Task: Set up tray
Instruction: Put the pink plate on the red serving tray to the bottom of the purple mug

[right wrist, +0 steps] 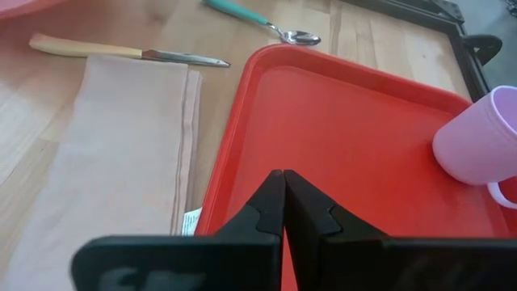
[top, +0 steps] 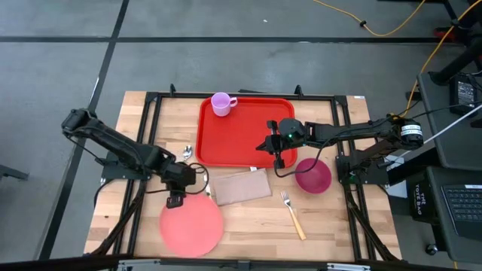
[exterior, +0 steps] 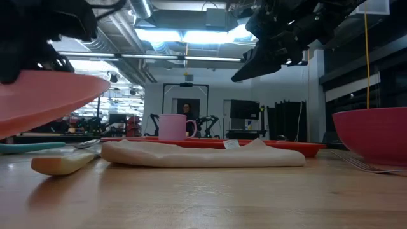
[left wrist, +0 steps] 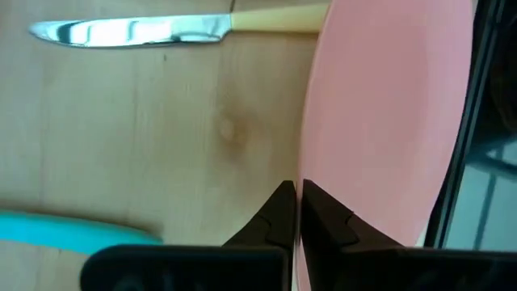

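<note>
The red tray [top: 245, 132] lies at the table's far middle with a lilac cup [top: 221, 104] standing in its far left corner. My right gripper [top: 278, 156] hovers shut and empty above the tray's near right part [right wrist: 323, 145]. At the near left, my left gripper [top: 175, 199] is shut on the round pink plate [top: 191, 226]. In the low view the plate [exterior: 44, 95] is raised and tilted. My left gripper pinches the plate's rim [left wrist: 310, 174] on its far side between its two fingers, which slant steeply down from above. The plate is tilted, with the held edge high. Whether its near edge still touches the table does not show.
A folded beige napkin [top: 241, 187] lies just near of the tray, a dark pink bowl [top: 313, 175] to its right and a fork [top: 294, 214] in front of that. A knife [left wrist: 161, 31] lies left of the napkin and a teal-handled spoon [right wrist: 266, 23] left of the tray.
</note>
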